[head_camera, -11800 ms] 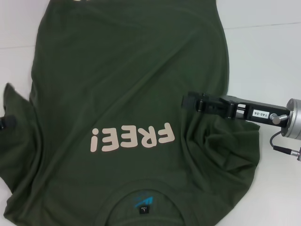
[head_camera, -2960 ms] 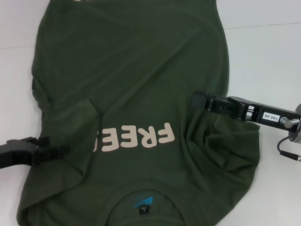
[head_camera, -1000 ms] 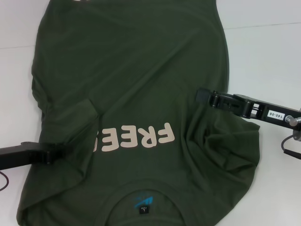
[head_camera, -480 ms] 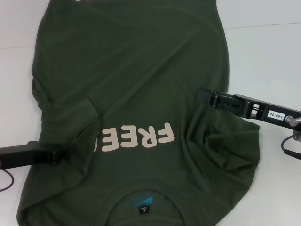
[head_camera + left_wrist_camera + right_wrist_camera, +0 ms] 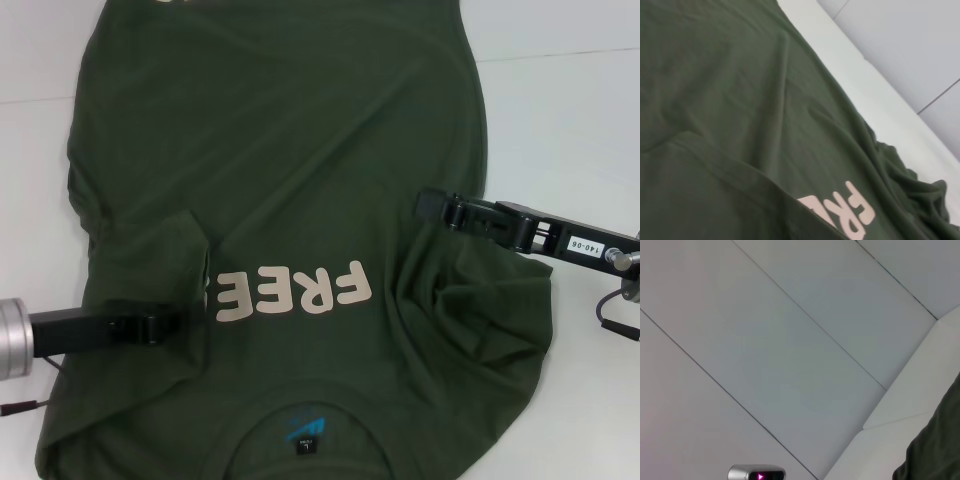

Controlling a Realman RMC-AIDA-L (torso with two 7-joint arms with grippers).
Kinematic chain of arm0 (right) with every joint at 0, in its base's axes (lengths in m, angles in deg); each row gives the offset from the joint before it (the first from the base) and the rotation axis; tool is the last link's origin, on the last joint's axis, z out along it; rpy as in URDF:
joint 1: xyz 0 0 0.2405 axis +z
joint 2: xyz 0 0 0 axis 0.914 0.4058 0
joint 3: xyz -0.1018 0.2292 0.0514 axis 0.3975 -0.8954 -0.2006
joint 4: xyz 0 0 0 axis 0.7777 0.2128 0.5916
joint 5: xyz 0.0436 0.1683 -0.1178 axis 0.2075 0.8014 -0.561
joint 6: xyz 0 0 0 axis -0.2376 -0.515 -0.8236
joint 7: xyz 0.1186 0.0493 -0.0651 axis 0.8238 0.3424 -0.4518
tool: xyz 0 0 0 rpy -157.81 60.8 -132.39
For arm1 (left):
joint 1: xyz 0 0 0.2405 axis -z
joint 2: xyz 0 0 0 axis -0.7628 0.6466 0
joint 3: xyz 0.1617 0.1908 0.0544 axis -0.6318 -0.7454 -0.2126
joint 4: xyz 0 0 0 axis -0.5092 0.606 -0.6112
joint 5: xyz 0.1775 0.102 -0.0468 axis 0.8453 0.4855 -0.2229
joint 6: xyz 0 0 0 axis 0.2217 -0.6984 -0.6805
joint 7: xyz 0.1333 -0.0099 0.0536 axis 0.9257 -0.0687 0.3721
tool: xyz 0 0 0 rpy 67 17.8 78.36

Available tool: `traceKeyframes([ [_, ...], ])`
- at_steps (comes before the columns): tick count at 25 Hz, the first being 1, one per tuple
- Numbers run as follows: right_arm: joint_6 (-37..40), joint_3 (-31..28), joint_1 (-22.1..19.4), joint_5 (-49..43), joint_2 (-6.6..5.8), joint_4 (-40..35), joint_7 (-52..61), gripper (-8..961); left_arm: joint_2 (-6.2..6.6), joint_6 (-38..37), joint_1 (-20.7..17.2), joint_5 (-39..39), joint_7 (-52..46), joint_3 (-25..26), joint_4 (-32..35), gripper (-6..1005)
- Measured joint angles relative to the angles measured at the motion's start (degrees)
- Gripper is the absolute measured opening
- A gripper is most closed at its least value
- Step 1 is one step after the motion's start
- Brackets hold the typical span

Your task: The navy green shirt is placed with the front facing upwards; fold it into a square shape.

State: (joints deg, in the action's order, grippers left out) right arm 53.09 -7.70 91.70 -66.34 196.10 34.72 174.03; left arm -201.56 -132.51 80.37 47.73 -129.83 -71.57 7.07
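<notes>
— Where were the grippers?
— Left gripper (image 5: 165, 326) lay low over the shirt (image 5: 290, 170) beside a folded-in sleeve (image 5: 150, 265); right gripper (image 5: 432, 204) hung over the bunched right side. I couldn't tell the right one's grip.
— And the shirt?
— Spread on the white table (image 5: 560, 130). "FREE" (image 5: 290, 292) showed, its end covered by the sleeve; neck label (image 5: 304, 434) read "L"; the right arm's tag (image 5: 583, 244) read "140-06".

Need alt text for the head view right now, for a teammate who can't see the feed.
A navy green shirt lies front-up on a white table, its left sleeve folded over the end of the "FREE!" lettering. The left hand rests on that fold; the right hand sits at the shirt's bunched right side.
</notes>
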Motion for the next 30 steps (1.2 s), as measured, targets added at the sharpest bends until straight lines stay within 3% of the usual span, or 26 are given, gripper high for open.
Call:
traceKeyframes([
  [8, 0.0, 0.0, 0.0, 0.0, 0.09, 0.1, 0.0, 751, 0.00, 0.5, 1.4, -2.2, 0.6, -0.2, -4.7, 64],
  [22, 0.0, 0.0, -0.2, 0.0, 0.17, 0.1, -0.1, 753, -0.09, 0.9, 1.7, -3.5, 1.6, -0.2, -6.3, 102],
  [30, 0.0, -0.6, -0.2, 0.0, 0.19, -0.2, -0.1, 764, -0.04, 2.0, 1.0, -5.7, 2.5, 1.1, -5.7, 393],
])
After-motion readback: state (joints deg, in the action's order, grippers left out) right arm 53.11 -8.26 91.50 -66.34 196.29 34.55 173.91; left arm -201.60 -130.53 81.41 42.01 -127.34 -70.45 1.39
